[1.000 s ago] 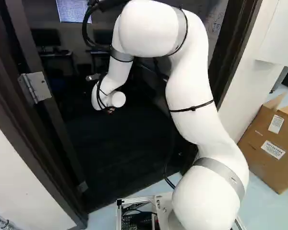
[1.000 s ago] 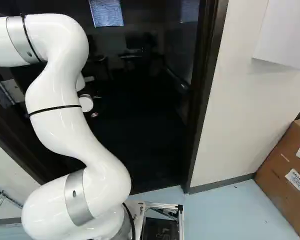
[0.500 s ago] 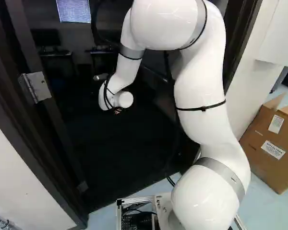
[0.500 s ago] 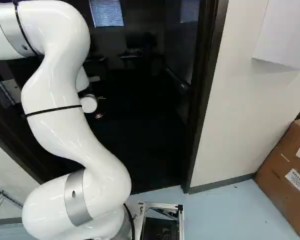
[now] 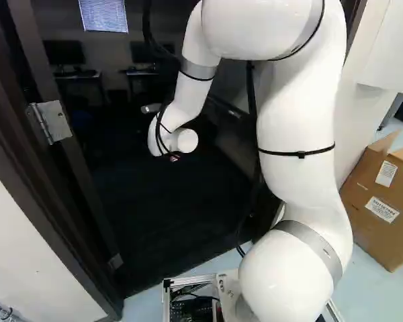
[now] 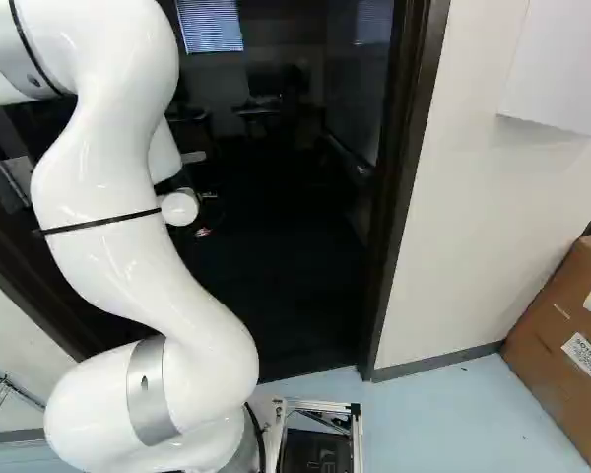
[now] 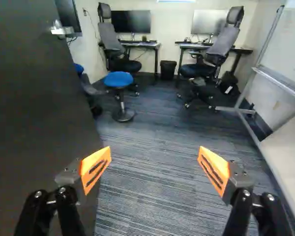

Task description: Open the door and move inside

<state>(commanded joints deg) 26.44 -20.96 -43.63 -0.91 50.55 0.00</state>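
Well, the door stands open, but it may swing back on us.
Our pincer is spread and empty near it, the handle ungripped, so nothing of ours checks a swing. Driving in crooked, we could scrape the door frame or, farther in, bump the blue stool.

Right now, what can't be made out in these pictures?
Door, wrist view: far face, turned away; the rest, cut off by the edge.
Gripper, base views: fingers too small against the dark.
Arm, base views: parts cut off by the edges.
Box, left base view: inside, hidden by its sides.
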